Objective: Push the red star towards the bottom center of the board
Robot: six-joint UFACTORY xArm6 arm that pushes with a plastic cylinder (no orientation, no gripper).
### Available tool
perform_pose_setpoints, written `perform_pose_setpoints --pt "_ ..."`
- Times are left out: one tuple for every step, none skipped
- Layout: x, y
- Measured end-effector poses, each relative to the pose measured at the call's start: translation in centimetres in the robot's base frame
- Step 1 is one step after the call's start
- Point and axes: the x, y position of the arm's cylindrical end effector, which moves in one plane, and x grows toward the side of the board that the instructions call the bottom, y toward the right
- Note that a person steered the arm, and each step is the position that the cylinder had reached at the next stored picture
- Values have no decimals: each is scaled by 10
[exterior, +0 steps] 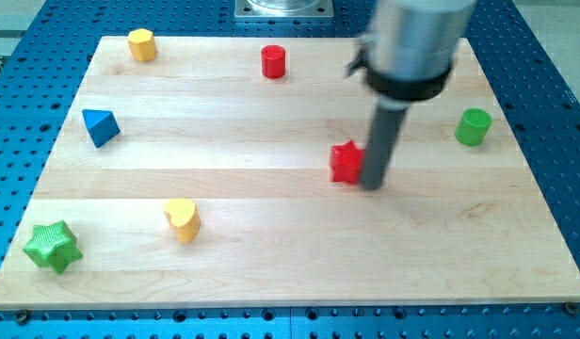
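Board: wooden board [271, 273] lies on a blue perforated table [36, 19], and the arm comes in from the view's top.
Task block: red star [346, 162] sits a little right of the board's middle, at about 3 o'clock from the centre.
Rod: my tip [373, 185] stands at the star's right side, touching it or just beside it; I cannot tell which.
Jaws: none on this rig, only a straight dark rod, so nothing is spread or pinched.
Key relation: star lies at 9 o'clock from the tip, while the goal, the bottom centre, lies at about 7 o'clock from the star.
Judgement: a push from this side would send the star to the view's left, not down; the tip probably must go round to about 1 o'clock of the star first.
Other blocks: yellow heart [182, 219] and green star [53, 247] are at lower left, blue triangle [99, 126] at left, yellow block [142, 44] and red cylinder [273, 61] at top, green cylinder [473, 126] at right.
Path: lower centre looks free of blocks.
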Motion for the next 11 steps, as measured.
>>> perform_pose_setpoints --pt "-9 -3" --pt "-42 28" --pt "-42 -38" --pt "28 -93" --pt "-36 -88" --pt "-44 -150" --pt "-15 -98" --pt "3 -91" --pt "-43 -118" --pt "20 -104" --pt "47 -54"
